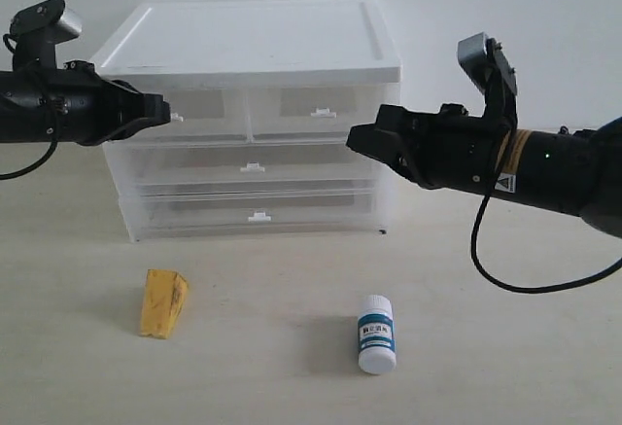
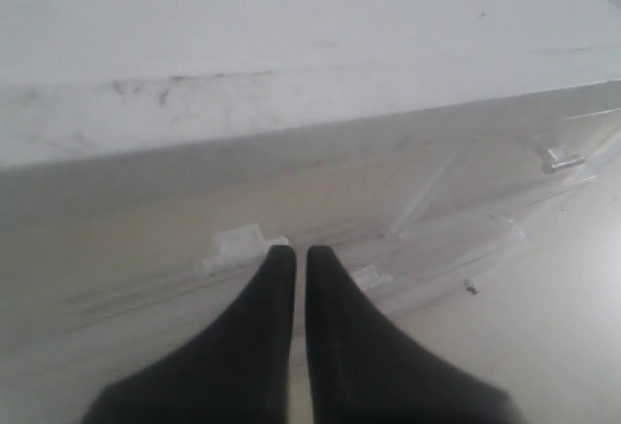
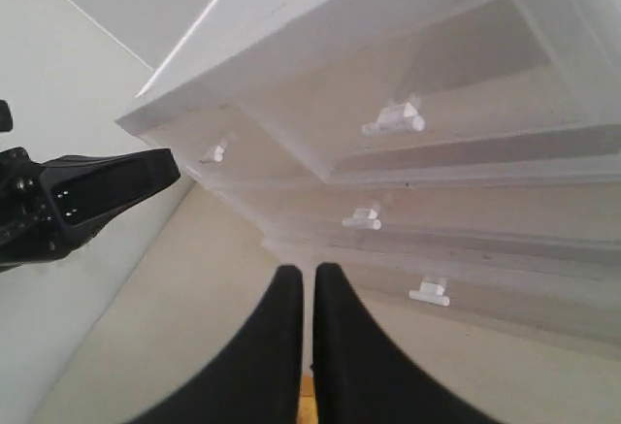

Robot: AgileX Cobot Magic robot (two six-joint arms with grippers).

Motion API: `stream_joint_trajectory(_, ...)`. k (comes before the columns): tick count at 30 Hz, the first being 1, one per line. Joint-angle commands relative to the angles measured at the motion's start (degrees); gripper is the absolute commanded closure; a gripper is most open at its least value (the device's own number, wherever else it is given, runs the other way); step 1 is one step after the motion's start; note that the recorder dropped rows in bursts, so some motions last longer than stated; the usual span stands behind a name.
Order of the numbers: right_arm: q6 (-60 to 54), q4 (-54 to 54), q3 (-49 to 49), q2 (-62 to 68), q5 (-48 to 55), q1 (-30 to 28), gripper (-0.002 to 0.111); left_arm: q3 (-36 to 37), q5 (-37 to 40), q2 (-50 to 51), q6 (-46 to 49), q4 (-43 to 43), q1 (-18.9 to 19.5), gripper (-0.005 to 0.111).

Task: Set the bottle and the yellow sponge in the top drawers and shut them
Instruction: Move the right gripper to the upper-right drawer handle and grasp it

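Note:
The white bottle (image 1: 376, 334) with its blue label stands on the table in front of the cabinet, to the right. The yellow sponge (image 1: 162, 303) lies on the table to the left; a sliver of the sponge (image 3: 309, 410) shows between the right fingers. Both top drawers look pushed in. My left gripper (image 1: 161, 111) is shut and empty, its tips (image 2: 292, 249) right at the left top drawer's white tab handle (image 2: 237, 244). My right gripper (image 1: 354, 140) is shut and empty too, hanging in front of the cabinet's right side, apart from the right top drawer's handle (image 3: 393, 118).
The white-topped cabinet (image 1: 243, 36) stands at the back of the table, with two full-width drawers, each with a handle (image 1: 253, 167) (image 1: 259, 217), below the top pair. The right arm's cable (image 1: 505, 279) loops down over the table to the right of the bottle.

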Motion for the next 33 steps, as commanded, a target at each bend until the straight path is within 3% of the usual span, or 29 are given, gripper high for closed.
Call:
stream_joint_trajectory(1, -1.17, -1.06, -0.85, -0.49, 0.78, 0.04, 0.108, -0.6, -0.06, 0.0, 1.83, -0.3, -0.27, 0.103)
stream_joint_trajectory(33, -2.98, -0.42, -0.85, -0.49, 1.68, 0.04, 0.108, -7.64, -1.32, 6.6, 1.39, -0.3, -0.27, 0.103)
